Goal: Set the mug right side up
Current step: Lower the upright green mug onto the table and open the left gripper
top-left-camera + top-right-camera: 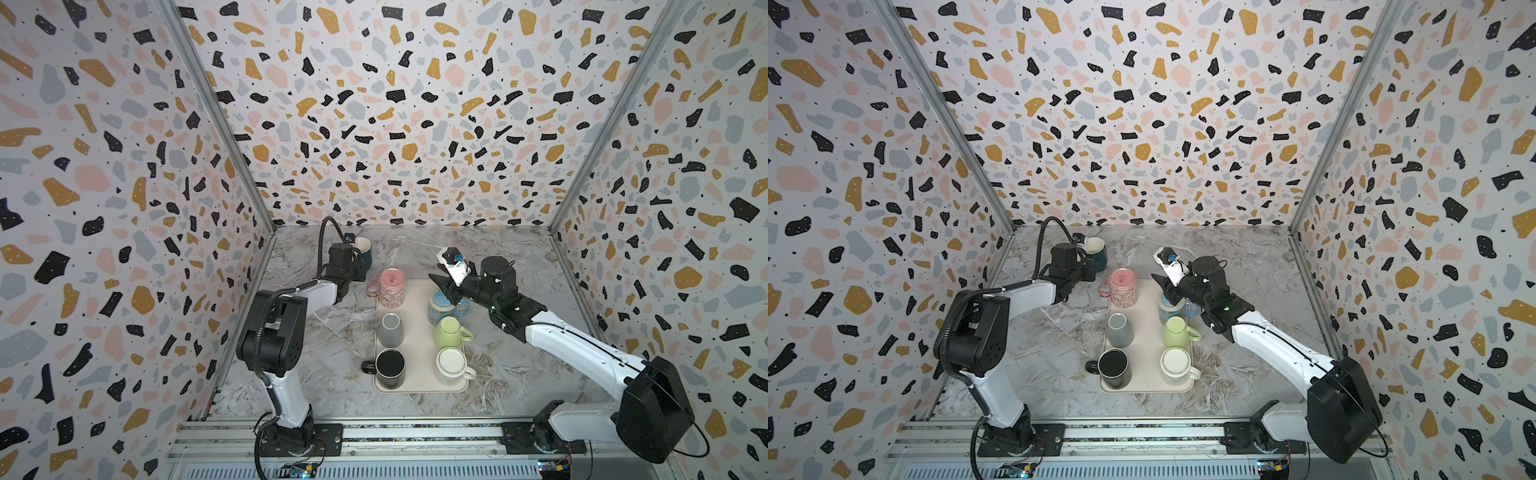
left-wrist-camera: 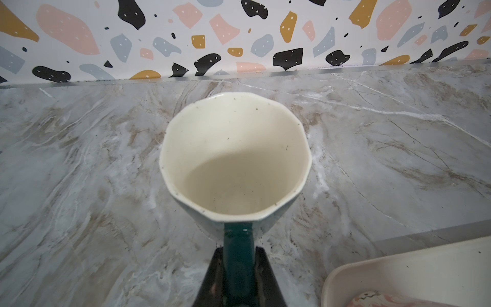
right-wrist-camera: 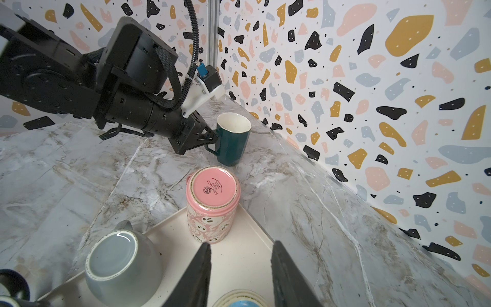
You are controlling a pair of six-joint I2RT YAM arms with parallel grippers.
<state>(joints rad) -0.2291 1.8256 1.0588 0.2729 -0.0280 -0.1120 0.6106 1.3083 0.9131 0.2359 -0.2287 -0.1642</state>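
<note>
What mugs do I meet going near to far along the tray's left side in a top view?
Black mug → grey mug → pink mug, all on the tray → teal mug, past the tray's far edge.

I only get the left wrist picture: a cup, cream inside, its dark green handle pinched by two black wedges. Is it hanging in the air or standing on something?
Observer: Standing, it seems: the right wrist view shows the green mug upright, base on the marble table, with the left jaws shut on its handle.
Operator: And that pink thing at my picture's edge?
Observer: A pink mug, upside down on the tray, stamped base up.
Operator: What's the other arm doing?
Observer: The right jaws hang open and empty over the tray, near a blue mug.
</note>
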